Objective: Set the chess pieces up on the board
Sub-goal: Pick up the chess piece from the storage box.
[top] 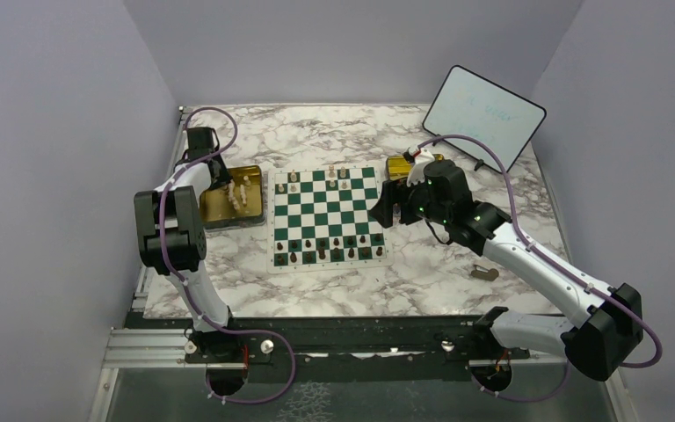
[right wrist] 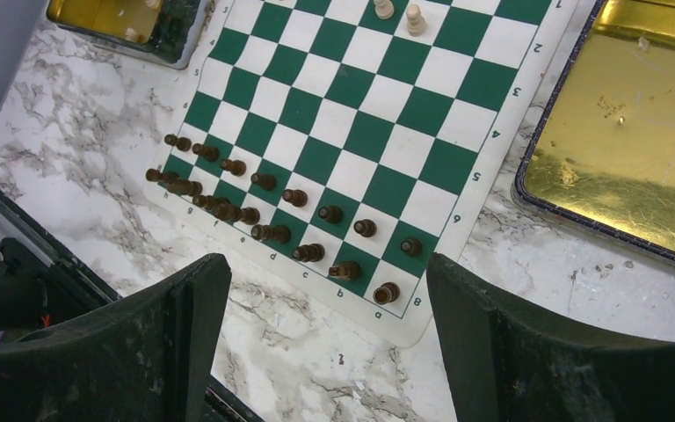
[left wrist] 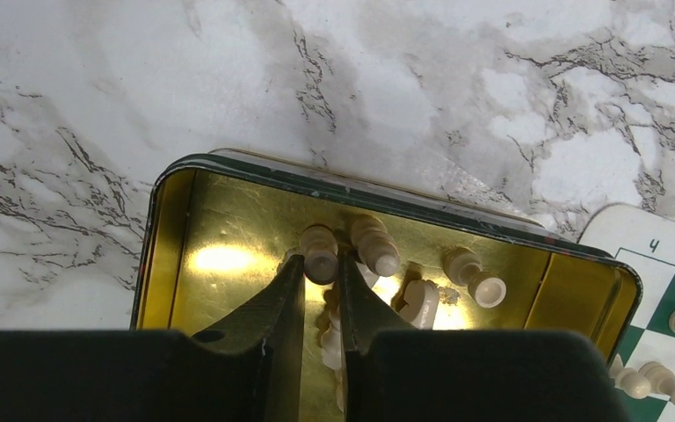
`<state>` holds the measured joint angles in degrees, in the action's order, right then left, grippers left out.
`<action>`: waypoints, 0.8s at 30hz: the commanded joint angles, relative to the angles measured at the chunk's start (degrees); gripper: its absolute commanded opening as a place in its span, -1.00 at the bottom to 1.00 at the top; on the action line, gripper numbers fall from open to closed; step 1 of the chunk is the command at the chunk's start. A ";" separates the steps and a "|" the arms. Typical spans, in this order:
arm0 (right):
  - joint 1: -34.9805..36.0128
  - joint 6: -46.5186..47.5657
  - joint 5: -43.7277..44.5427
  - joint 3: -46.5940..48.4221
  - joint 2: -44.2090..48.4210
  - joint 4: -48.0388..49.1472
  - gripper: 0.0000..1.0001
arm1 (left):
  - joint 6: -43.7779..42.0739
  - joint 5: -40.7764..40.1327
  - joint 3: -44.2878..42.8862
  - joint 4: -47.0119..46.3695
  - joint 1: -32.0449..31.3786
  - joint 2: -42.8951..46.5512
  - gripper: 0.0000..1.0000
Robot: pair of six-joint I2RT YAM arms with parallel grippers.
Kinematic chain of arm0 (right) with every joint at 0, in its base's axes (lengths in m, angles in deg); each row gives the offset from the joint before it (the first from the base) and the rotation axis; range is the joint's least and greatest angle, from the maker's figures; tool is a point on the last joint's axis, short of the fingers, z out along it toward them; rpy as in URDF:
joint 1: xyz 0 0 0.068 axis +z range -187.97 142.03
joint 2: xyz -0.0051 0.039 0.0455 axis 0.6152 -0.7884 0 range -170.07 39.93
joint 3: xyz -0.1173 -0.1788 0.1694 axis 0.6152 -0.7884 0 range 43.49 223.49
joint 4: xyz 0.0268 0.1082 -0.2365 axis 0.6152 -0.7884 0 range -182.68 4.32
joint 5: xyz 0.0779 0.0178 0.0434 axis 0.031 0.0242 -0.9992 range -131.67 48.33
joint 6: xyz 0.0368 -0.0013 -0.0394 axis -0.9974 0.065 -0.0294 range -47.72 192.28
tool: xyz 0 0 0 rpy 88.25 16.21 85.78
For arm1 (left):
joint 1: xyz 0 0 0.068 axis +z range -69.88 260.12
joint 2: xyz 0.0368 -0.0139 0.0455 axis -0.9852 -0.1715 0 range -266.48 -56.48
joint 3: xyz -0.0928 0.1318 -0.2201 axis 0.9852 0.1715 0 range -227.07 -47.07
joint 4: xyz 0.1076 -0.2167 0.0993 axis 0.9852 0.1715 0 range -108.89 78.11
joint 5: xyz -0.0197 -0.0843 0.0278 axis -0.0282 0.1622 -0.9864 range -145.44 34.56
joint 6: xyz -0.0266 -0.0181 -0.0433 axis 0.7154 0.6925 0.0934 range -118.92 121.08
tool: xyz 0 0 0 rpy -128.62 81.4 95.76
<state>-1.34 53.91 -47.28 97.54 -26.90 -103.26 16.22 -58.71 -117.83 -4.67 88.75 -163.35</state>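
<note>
My left fingers pinch a cream chess piece in the gold tray; I'd lift straight up. Right fingers gape, empty.

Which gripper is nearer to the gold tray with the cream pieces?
Left. The left gripper is inside that tray, pinching a cream piece; the right gripper hovers at the board's opposite edge.

Even overhead light; hot glare on the gold tray, close fingers blurred dark.
</note>
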 commanded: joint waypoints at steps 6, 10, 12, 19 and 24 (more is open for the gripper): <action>-0.32 -0.06 -0.93 0.90 1.80 0.86 0.75 | 0.41 -1.03 -1.92 3.76 0.43 5.62 -0.70; -0.32 -0.23 -1.23 0.48 2.26 0.82 0.75 | 0.81 -0.76 -1.43 4.53 0.43 8.05 -0.71; -0.32 -0.26 -1.23 0.35 2.54 0.87 0.75 | 0.90 -0.10 -1.40 4.75 0.43 9.22 -0.71; -0.31 -0.52 -1.41 -0.12 2.75 1.28 0.75 | 1.65 2.53 -2.70 5.35 -0.19 11.53 -0.72; -0.32 -0.53 -1.58 -0.16 2.49 1.44 0.75 | 1.61 3.25 -4.27 5.85 -2.22 11.86 -0.72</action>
<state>-1.34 53.83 -47.54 97.54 -25.20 -103.24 17.40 -57.46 -119.45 0.64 88.18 -153.86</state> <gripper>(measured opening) 0.873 0.167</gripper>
